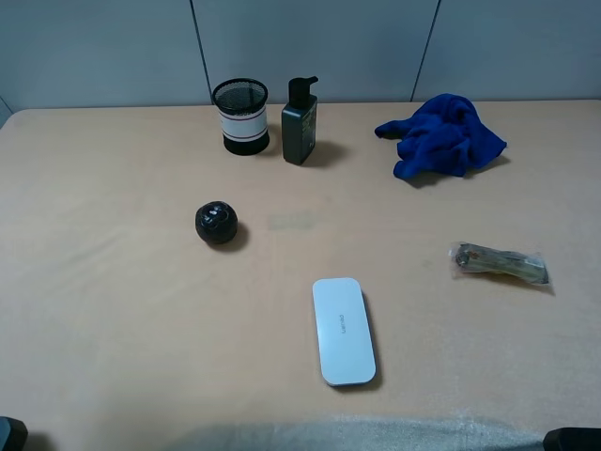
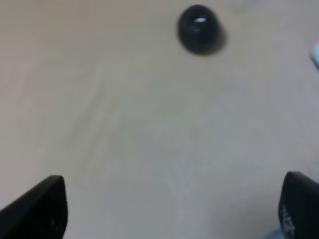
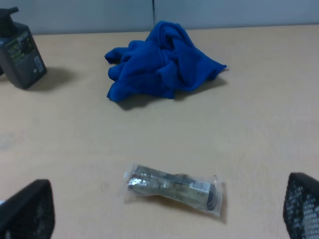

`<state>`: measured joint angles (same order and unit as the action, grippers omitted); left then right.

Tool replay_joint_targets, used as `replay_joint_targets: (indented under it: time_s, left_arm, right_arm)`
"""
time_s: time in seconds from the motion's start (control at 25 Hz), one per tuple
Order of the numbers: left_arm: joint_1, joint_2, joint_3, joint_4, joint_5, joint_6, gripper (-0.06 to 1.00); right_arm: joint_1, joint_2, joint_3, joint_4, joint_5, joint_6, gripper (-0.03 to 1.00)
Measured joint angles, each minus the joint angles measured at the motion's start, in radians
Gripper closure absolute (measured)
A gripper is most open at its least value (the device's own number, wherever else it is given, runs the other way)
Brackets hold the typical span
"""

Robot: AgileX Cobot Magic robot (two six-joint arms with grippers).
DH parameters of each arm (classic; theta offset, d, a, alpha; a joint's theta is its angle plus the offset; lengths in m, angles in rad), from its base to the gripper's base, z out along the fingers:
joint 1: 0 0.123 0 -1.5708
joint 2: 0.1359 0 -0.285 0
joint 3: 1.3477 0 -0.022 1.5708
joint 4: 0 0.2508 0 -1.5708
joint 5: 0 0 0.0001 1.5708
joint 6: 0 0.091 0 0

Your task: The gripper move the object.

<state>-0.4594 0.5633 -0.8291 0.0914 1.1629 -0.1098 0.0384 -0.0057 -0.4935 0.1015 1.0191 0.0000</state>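
The dark green-black pump bottle [image 1: 300, 122] stands upright at the back of the table, just right of the black mesh cup [image 1: 240, 117]. It also shows in the right wrist view [image 3: 20, 50], far from my right gripper [image 3: 169, 183]. The right gripper is open and empty, high over the table near a plastic packet [image 3: 172, 189]. My left gripper [image 2: 174, 184] is open and empty over bare table, with the black ball [image 2: 198, 29] well ahead of it. In the high view only dark bits of the arms show at the bottom corners.
A black ball [image 1: 216, 223] lies left of centre. A white oblong case [image 1: 343, 329] lies at the front middle. A crumpled blue cloth [image 1: 441, 136] sits at the back right. The plastic packet [image 1: 498, 263] lies at the right.
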Motion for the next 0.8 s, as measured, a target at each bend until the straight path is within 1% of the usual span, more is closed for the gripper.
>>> replay_joint_targets:
  time_s: [0.24,0.4,0.52,0.68,0.8]
  left_arm:
    - [0.198,-0.196,0.115,0.002,0.000,0.000,0.09]
    - [0.300,-0.325,0.194,0.002,-0.007,0.000,0.09]
    - [0.365,-0.403,0.247,0.002,-0.041,0.002,0.09]
    - [0.426,-0.489,0.318,0.002,-0.087,0.031,0.09]
    - [0.436,-0.542,0.338,0.001,-0.095,0.057,0.08]
  right_arm:
    - [0.000,0.000,0.000,0.000,0.000,0.000,0.27]
    - [0.000,0.000,0.000,0.000,0.000,0.000,0.27]
    - [0.000,0.000,0.000,0.000,0.000,0.000,0.27]
    - [0.000,0.000,0.000,0.000,0.000,0.000,0.27]
    - [0.000,0.000,0.000,0.000,0.000,0.000,0.27]
